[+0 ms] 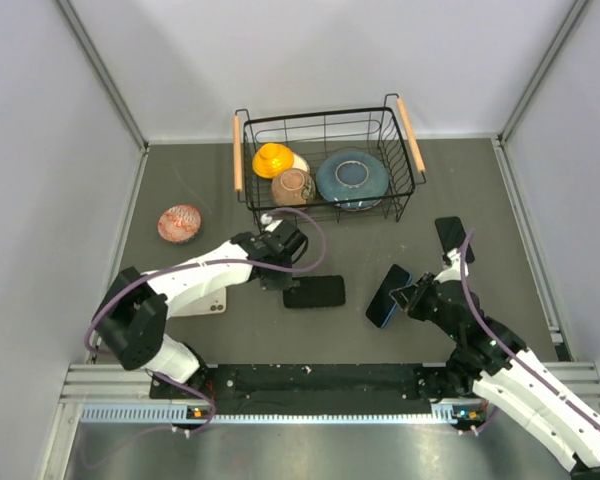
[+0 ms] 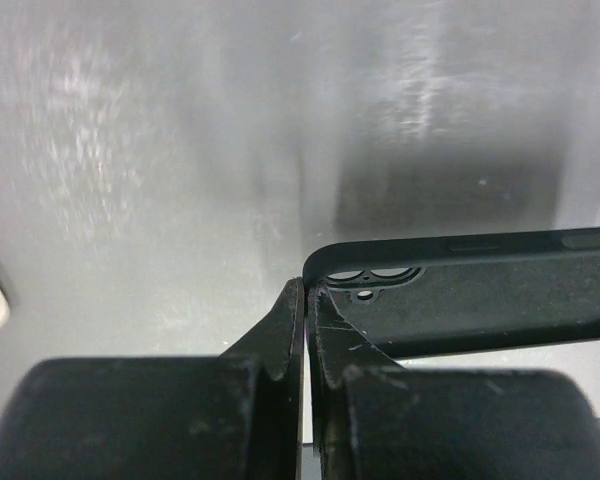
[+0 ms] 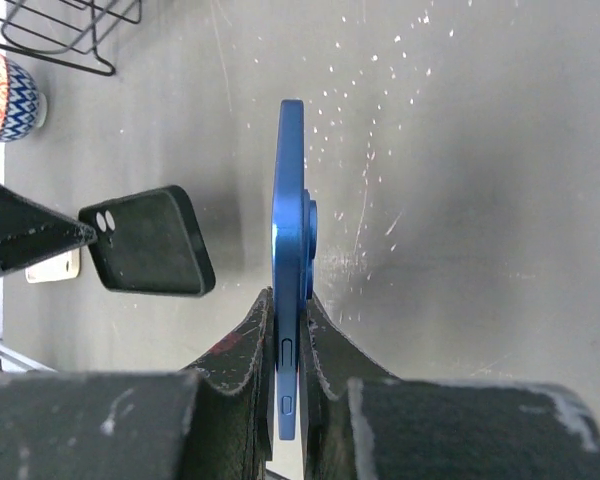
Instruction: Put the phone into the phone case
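Far left on the table (image 1: 500, 200) sits a red patterned bowl (image 1: 180, 223). Beside it, a pale phone lies half under the left arm, back up. The left gripper (image 2: 305, 290) is at the camera-hole corner of the case (image 1: 314, 292), with its fingers pressed together. The case's thin lip is caught between them. The case is held up off the table, open side up, near the table's middle, and its far end is cut off in that view. Behind it stands a wire basket (image 1: 315, 116) holding dishes. To the right of the case and apart from it, the right gripper (image 3: 290, 320) is clamped on the blue phone (image 3: 289, 230), gripping its lower end, held tilted above the table. Its screen side is turned up. Farther right a dark slab (image 1: 450, 236) lies flat, partly crossed by the arm's cable.
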Robot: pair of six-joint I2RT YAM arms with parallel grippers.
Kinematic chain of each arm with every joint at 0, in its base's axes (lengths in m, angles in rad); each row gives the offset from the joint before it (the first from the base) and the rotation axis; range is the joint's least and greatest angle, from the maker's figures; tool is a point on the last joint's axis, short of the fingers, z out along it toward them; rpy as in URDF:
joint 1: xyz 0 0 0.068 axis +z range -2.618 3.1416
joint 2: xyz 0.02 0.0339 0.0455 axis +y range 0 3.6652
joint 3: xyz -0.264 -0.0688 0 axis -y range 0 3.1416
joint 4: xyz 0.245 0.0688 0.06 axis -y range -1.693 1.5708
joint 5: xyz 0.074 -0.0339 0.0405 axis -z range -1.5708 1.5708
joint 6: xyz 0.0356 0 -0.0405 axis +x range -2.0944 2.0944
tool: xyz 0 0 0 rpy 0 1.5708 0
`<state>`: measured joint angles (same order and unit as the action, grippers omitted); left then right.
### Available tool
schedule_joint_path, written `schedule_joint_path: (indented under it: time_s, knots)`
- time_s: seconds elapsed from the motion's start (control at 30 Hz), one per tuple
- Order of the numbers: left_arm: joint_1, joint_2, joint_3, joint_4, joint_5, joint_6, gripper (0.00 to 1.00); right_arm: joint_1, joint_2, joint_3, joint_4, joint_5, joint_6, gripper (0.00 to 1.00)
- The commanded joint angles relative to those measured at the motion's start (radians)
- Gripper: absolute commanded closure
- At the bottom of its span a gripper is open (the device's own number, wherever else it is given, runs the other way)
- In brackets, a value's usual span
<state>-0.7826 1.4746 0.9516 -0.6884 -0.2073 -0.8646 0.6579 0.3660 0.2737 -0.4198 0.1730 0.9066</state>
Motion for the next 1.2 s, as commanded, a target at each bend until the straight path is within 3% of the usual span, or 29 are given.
schedule_joint_path:
  time_s: [0.0, 0.17, 0.3, 0.5, 0.7, 0.77, 0.87, 0.9, 0.93, 1.07, 1.17]
  knots:
    - [-0.004, 0.065, 0.147, -0.065, 0.092, 0.436, 1.0, -0.006, -0.055, 0.079, 0.0, 0.026, -0.092, 0.99]
    - [-0.023, 0.134, 0.236, -0.15, 0.123, 0.734, 1.0, -0.004, -0.101, 0.116, -0.075, 0.022, -0.13, 0.98]
    - [-0.127, 0.177, 0.259, -0.181, 0.063, 0.996, 1.0, -0.006, -0.134, 0.134, -0.132, 0.02, -0.153, 0.98]
    - [-0.199, 0.207, 0.262, -0.067, 0.137, 1.203, 1.0, -0.004, -0.167, 0.136, -0.175, 0.006, -0.147, 0.98]
    - [-0.23, 0.266, 0.295, 0.032, 0.109, 1.245, 1.0, -0.004, -0.165, 0.145, -0.178, -0.009, -0.13, 0.98]
    - [-0.228, 0.26, 0.297, 0.079, 0.105, 1.234, 0.92, -0.006, -0.164, 0.147, -0.178, -0.006, -0.13, 0.98]
    - [-0.228, 0.227, 0.291, 0.153, 0.077, 1.21, 0.62, -0.004, -0.156, 0.15, -0.178, -0.009, -0.13, 0.98]
    - [-0.228, 0.214, 0.286, 0.168, 0.053, 1.201, 0.37, -0.004, -0.154, 0.151, -0.178, -0.009, -0.127, 0.98]
    - [-0.228, 0.19, 0.283, 0.179, 0.045, 1.199, 0.02, -0.004, -0.153, 0.153, -0.178, -0.009, -0.127, 0.97]
    - [-0.225, 0.103, 0.256, 0.281, -0.068, 1.17, 0.01, -0.006, -0.134, 0.157, -0.146, -0.039, -0.167, 0.93]
    - [-0.204, -0.005, 0.21, 0.343, -0.184, 1.063, 0.01, -0.006, -0.105, 0.162, -0.091, -0.102, -0.193, 0.92]
